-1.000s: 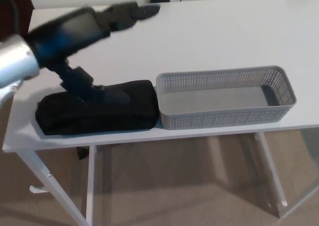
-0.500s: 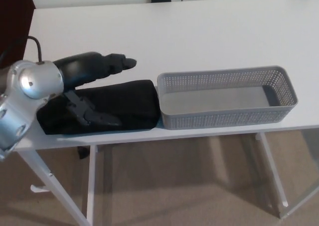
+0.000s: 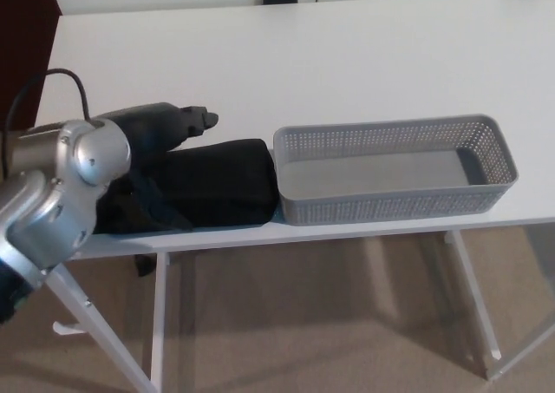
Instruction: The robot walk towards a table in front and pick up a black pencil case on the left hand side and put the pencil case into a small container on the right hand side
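The black case lies flat on the table, close to the near edge on the left side, its long side running left to right. Its right end touches, or nearly touches, the left end of the container. Only the right part of the case shows clearly. The rest is covered by the robot's arm.

The left hand comes in from the left and sits over the far edge and top of the case, its tip pointing right. A dark part of it crosses the case toward the near edge. Black lies on black there, but the hand is open, not closed on the case. The case appears to rest on the table.

The silver joint of the left arm fills the near left corner, with a black cable looping behind it.

The container is a grey perforated basket, long and shallow, empty, standing along the near edge to the right of the case.

The right hand does not show.

Below the table are its white legs and a beige floor.
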Controlling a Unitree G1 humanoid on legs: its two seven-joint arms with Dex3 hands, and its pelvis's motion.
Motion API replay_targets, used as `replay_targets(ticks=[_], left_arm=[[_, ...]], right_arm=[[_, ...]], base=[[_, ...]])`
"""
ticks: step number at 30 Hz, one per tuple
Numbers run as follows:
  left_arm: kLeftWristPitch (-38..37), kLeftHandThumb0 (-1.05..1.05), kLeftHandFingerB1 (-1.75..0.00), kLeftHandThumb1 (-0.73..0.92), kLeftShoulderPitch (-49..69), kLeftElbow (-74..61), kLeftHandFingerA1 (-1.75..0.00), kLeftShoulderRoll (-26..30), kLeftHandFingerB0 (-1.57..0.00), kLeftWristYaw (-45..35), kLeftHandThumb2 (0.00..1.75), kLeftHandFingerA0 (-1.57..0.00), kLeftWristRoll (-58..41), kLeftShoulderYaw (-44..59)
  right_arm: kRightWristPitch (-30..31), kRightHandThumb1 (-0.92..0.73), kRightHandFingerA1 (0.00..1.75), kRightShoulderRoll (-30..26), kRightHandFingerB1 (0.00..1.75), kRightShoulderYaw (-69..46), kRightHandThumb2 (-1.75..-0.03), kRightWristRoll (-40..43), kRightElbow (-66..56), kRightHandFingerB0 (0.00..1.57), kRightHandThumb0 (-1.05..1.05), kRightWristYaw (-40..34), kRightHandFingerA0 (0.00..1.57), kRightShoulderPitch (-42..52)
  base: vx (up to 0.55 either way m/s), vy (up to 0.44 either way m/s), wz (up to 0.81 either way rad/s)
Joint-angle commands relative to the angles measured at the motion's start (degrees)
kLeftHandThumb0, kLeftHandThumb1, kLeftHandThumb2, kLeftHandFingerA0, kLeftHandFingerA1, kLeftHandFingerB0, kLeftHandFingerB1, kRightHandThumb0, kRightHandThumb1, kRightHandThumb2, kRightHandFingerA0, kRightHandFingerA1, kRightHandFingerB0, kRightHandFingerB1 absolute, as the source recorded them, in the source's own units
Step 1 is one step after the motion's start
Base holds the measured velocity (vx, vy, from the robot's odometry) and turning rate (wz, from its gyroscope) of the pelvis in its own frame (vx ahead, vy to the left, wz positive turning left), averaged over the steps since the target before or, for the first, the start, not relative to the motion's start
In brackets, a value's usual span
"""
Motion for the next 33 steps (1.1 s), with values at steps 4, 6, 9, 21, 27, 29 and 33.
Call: replay_targets(ticks=[4,6,9,21,27,29,33], left_arm=[[2.57,-0.49,0.00,0.34,0.82,1.53,0.00,-2.34,0.00,0.68,0.65,0.00,7.52,-0.15],[2.39,-0.49,0.00,0.34,1.17,1.92,0.00,-2.79,0.00,0.71,0.65,0.00,8.03,0.12],[1.25,-0.51,-0.01,0.34,1.43,3.60,0.00,-3.38,0.00,1.61,0.66,0.00,9.39,0.35],[-1.48,-0.44,-0.03,0.32,1.88,7.96,-0.01,-3.35,0.00,3.11,0.63,0.00,14.36,-0.01],[-1.10,-0.44,-0.05,0.32,2.41,8.68,-0.01,-4.13,0.00,3.07,0.64,0.00,16.75,-0.86],[-1.11,-0.46,-0.04,0.33,2.85,8.63,0.00,-4.59,0.00,2.98,0.64,0.00,17.29,-0.96],[-1.47,-0.48,-0.05,0.32,3.76,8.67,0.00,-5.62,0.00,3.91,0.63,0.00,18.13,-0.93]], right_arm=[[-0.01,-0.60,0.43,-0.57,0.40,-0.19,-0.58,0.30,0.17,0.52,-0.34,0.15,0.53,0.79],[-0.57,-0.60,0.45,-0.53,0.40,-0.42,-0.58,0.71,0.15,0.51,-0.34,0.78,0.53,0.95],[0.35,-0.60,0.43,-0.36,0.40,-0.01,-0.58,0.19,-1.13,0.53,-0.35,0.00,0.55,0.84],[0.88,-0.59,0.42,-0.34,0.40,-0.02,-0.58,0.02,-0.51,0.54,-0.32,-0.51,0.54,-0.19],[0.38,-0.60,0.44,-0.24,0.40,-0.16,-0.58,0.38,-0.76,0.54,-0.33,-0.08,0.51,0.21],[0.53,-0.60,0.43,-0.06,0.40,-0.60,-0.58,0.91,-0.10,0.53,-0.32,0.22,0.50,-0.24],[1.21,-0.60,0.44,-0.07,0.40,-0.62,-0.58,0.79,0.22,0.53,-0.31,0.07,0.54,-0.69]], base=[[0.00,0.000,0.00],[0.00,0.000,0.00],[0.00,0.000,0.00],[0.00,0.000,0.00],[0.00,0.000,0.00],[0.00,0.000,0.00],[0.00,0.000,0.00]])
